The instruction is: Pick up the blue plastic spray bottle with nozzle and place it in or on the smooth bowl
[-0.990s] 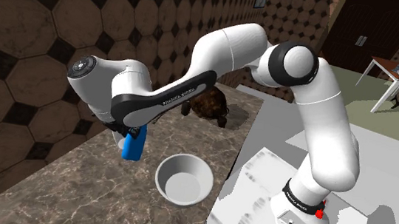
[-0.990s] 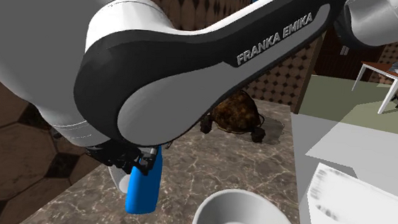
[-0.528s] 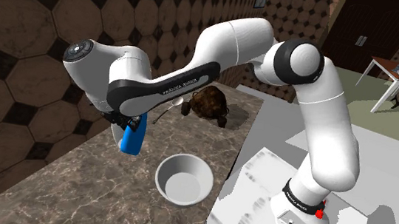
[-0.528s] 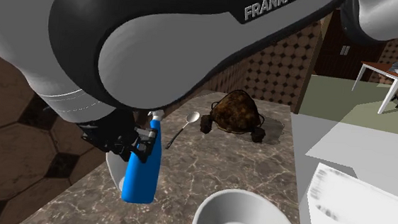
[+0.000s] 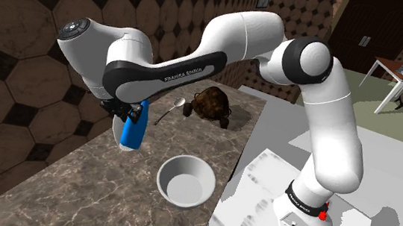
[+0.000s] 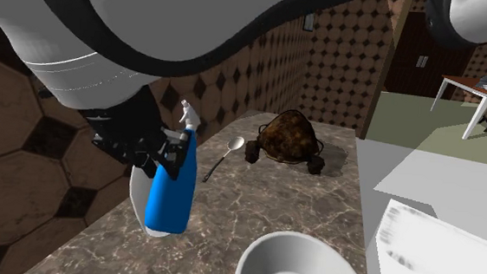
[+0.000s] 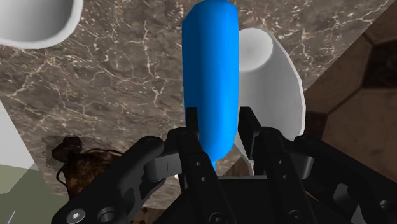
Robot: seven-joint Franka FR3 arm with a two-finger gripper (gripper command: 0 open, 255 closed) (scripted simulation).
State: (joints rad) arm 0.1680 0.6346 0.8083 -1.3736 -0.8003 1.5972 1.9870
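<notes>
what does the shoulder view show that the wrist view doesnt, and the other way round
Shoulder view: the whole white arm, its stand, a spoon on the counter, and the full round bowl, with the blue spray bottle held above the counter. Wrist view: the gripper shut on the bottle near its nozzle end, and a white curved thing just past the bottle. Both: the bottle, the bowl, the marbled counter and a brown turtle-like figure.

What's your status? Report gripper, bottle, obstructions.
Black gripper shut on blue spray bottle near its white nozzle. White smooth bowl sits empty, apart on marble counter. White curved object close beside bottle; path to bowl looks open.
</notes>
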